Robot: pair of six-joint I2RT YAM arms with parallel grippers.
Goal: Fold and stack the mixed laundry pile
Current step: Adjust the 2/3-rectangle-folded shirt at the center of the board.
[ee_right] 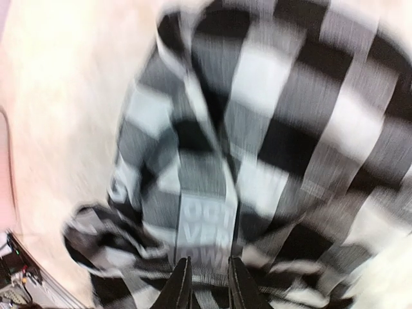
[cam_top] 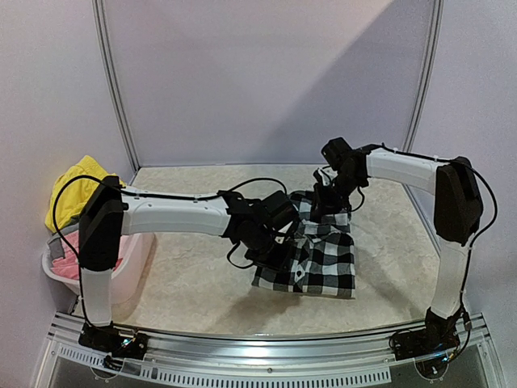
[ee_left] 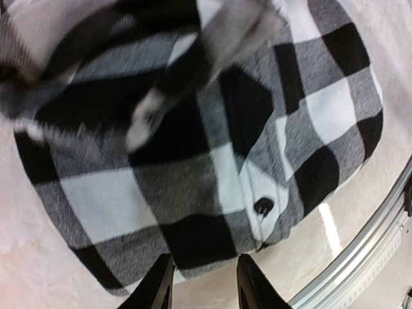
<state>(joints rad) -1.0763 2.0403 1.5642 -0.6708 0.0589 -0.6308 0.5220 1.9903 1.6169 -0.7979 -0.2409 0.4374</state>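
Observation:
The black-and-white checked shirt (cam_top: 323,259) lies in the middle of the table, its far part drawn up. My right gripper (cam_top: 327,206) sits over that far edge. In the right wrist view, which is blurred, the narrow gripper (ee_right: 210,262) is part open over shirt (ee_right: 270,129) fabric just below a grey strip with white lettering (ee_right: 203,232). My left gripper (cam_top: 275,246) is at the shirt's left side. Its fingers (ee_left: 158,286) stand apart at the hem of the shirt (ee_left: 193,212), near a black button (ee_left: 262,206), with bare table showing between them. The gripper (ee_left: 205,261) holds nothing.
A white plastic basket (cam_top: 133,267) stands at the left table edge. A yellow garment (cam_top: 77,182) is heaped at its far side, with pink cloth (cam_top: 69,265) inside. The metal rail (cam_top: 266,356) runs along the near edge, and curtain walls close the back and sides.

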